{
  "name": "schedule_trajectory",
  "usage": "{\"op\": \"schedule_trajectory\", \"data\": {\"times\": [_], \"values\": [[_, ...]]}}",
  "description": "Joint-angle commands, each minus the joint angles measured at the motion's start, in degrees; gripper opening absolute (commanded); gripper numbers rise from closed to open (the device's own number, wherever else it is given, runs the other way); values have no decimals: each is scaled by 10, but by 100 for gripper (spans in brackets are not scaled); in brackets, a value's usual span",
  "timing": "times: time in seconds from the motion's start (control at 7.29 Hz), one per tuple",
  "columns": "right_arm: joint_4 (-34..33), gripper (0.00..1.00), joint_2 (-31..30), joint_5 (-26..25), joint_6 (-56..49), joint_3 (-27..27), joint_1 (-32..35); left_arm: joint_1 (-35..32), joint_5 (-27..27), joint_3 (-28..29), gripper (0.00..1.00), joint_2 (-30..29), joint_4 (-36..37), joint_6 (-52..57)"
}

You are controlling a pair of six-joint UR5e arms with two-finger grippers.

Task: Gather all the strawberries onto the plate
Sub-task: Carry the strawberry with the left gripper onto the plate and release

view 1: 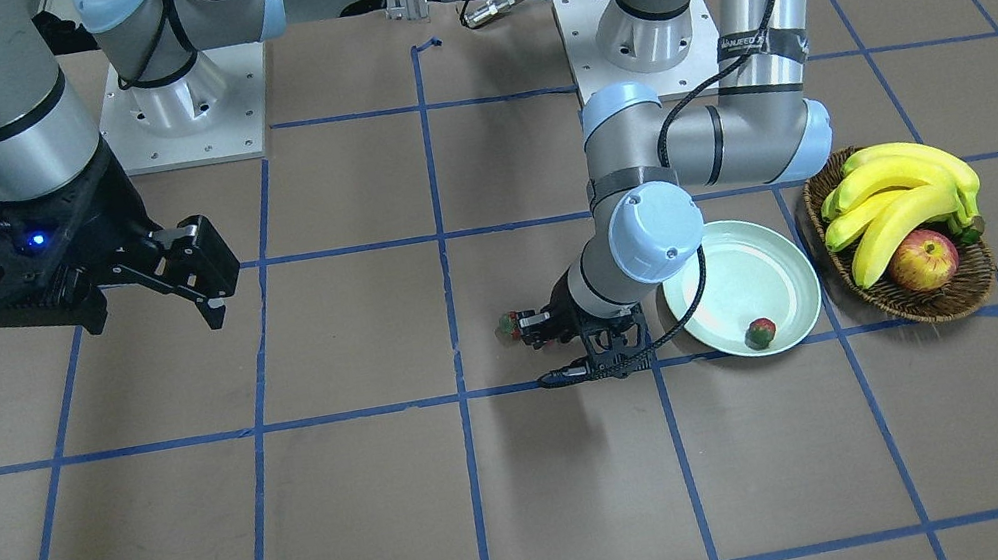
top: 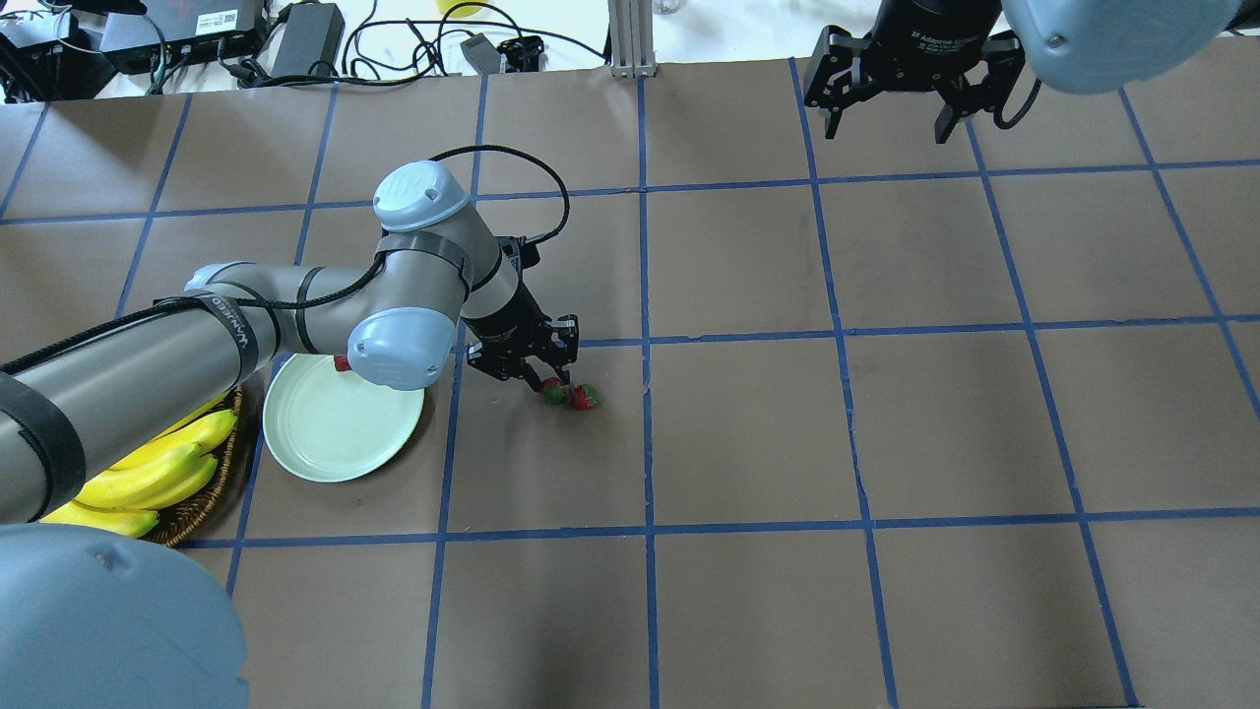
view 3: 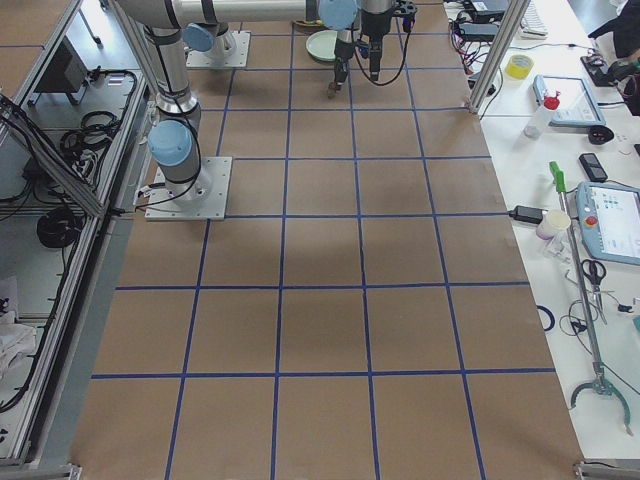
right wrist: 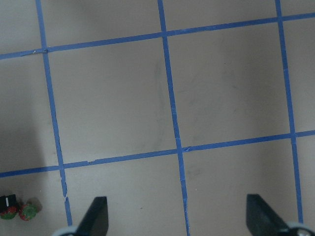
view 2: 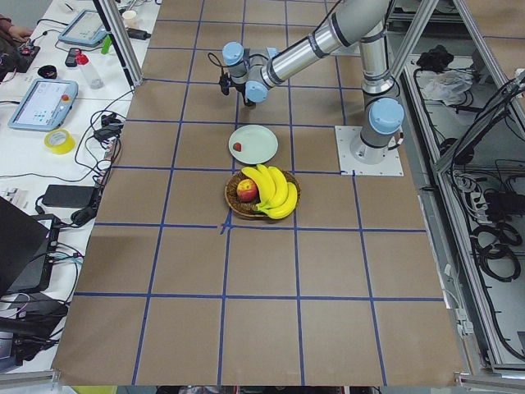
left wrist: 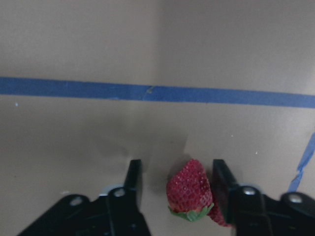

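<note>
My left gripper (left wrist: 176,173) is down at the table, open, its fingers on either side of a red strawberry (left wrist: 190,192) that lies closer to the right-hand finger. A second strawberry (top: 586,398) lies just beside the first (top: 554,392), outside the fingers. A third strawberry (view 1: 760,333) rests in the pale mint plate (view 1: 746,274), near its front rim. The plate (top: 335,428) sits just left of the gripper (top: 544,378) in the overhead view. My right gripper (top: 891,110) hangs high over the far side of the table, open and empty.
A brown wicker basket (view 1: 932,309) with bananas (view 1: 900,193) and an apple (view 1: 923,260) stands right beside the plate. Blue tape lines grid the brown table. Cables and equipment lie past the far table edge in the overhead view.
</note>
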Motion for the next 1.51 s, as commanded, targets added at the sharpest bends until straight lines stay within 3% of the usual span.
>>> {"op": "schedule_trajectory", "data": {"times": [0.0,0.14,0.27,0.41,0.55,0.69,0.82,1.23,1.37], "values": [[0,100,0,0,0,0,0,-1,1,0,43,-1,-3,-5],[0,100,0,0,0,1,0,-1,1,0,51,-1,-4,-6],[0,100,0,0,0,1,0,-1,1,0,53,-1,-6,-6],[0,100,0,2,0,1,1,-1,1,0,65,-1,-20,-4],[0,100,0,2,0,1,1,-1,1,0,59,-1,-22,-5],[-2,100,0,2,0,1,1,-1,0,0,15,-1,-23,-5],[-3,100,0,2,1,0,1,-1,0,3,0,0,-23,-5],[-4,100,0,2,3,0,2,6,6,26,0,6,-22,-4],[-4,100,0,3,2,0,1,33,8,67,0,17,-73,3]]}}
